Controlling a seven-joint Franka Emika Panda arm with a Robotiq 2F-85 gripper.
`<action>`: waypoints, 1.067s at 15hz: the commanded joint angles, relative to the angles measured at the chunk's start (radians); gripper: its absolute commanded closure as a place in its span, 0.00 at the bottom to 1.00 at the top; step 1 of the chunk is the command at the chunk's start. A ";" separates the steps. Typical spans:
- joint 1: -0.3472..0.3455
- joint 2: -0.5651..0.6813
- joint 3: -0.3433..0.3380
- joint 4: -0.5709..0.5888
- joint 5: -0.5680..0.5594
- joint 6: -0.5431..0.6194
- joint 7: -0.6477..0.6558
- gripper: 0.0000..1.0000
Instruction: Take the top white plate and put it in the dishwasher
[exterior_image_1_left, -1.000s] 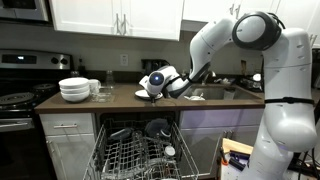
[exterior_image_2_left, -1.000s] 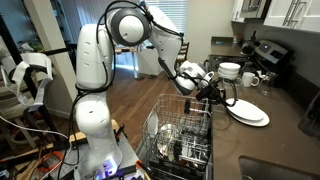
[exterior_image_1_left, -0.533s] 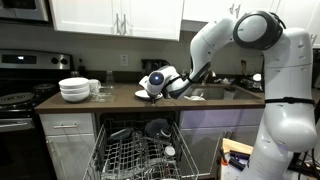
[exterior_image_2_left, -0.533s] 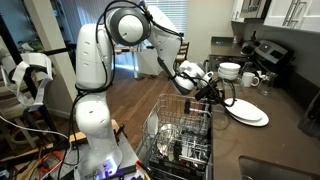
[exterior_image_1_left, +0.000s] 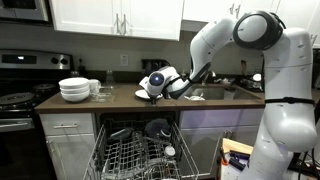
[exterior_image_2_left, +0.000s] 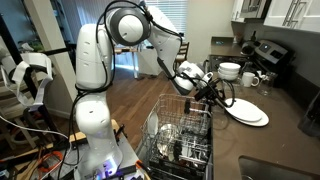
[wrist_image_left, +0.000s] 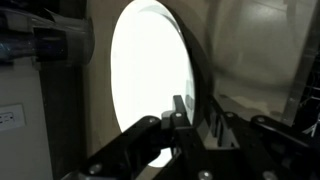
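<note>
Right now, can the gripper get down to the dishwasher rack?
Probably yes. The gripper, pinching the top white plate by its rim, is at the counter edge. The dishwasher rack is pulled out below it, open from above, though dishes occupy part of it.

dim kitchen — window backlight | wrist view blurry, perhaps overexposed

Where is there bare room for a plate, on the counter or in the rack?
Bare counter lies between the cups beside the stacked bowls and the gripper. The dishwasher rack's front wires look free; its back is crowded with dark dishes.
</note>
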 joint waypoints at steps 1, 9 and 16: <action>0.003 -0.022 -0.003 -0.015 0.015 -0.002 -0.036 0.50; -0.005 -0.009 -0.017 0.003 -0.027 0.015 -0.019 0.12; -0.006 -0.014 -0.022 0.005 -0.034 0.020 -0.019 0.68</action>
